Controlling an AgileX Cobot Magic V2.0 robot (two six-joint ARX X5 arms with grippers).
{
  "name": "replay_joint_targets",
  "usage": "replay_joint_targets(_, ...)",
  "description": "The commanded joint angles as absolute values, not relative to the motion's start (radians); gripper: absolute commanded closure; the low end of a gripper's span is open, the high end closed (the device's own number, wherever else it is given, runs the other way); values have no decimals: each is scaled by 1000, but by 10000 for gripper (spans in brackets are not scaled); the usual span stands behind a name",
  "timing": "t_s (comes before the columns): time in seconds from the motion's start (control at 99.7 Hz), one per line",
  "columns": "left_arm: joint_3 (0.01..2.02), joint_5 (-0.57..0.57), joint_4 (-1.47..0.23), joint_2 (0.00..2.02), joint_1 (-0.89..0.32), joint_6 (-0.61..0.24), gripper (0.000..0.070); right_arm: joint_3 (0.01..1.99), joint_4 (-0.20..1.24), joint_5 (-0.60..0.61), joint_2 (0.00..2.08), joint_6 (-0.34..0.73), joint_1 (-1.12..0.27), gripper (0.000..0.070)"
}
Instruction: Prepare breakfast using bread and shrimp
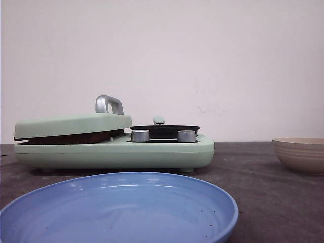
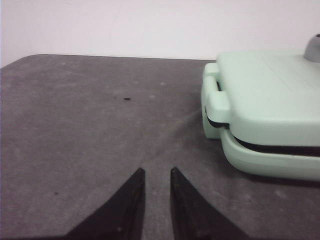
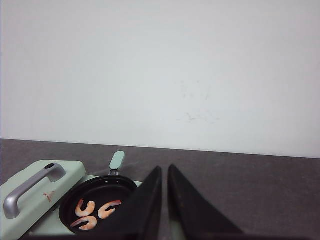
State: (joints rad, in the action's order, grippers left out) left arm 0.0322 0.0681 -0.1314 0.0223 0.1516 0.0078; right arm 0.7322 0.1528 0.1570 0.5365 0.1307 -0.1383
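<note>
Your left hand (image 2: 156, 175) hovered low over the bare dark desk (image 2: 90, 125), its two black fingers (image 2: 131, 200) drawn nearly together with only a thin gap between the tips and nothing held in them. Just beside it sat the mint-green breakfast maker (image 2: 265, 105), with its hinged lid (image 1: 73, 124) down; a dark brown edge showed in the slot under that lid, but you could not tell from these views whether it was the bread. Your right hand (image 3: 164, 172) hung above the cooker's other end, fingers likewise almost closed and holding nothing. Below it, three curled orange-pink shrimp (image 3: 92, 212) lay together in the small black pan (image 3: 95, 192), which rested on the cooker next to the lid's grey handle (image 3: 27, 192). From the front you could see two silver knobs (image 1: 140, 135) on the cooker's top, a blue plate (image 1: 121, 210) nearest the camera, and a beige ribbed bowl (image 1: 299, 152) well apart to the right.
</note>
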Motion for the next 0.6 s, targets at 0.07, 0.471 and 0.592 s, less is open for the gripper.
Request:
replay_joint_targets(0.07,14,37,-192,3,171,61,683,744,143,157,538,123,-142,688)
replay_joint_targets(0.471,14,27,-187,6,179,-5,683,744,141,157,538,123,-142,688)
replay_joint_targets(0.592,14,25,-187,5,179,-5,683,744,142,157,538,123,-142,688)
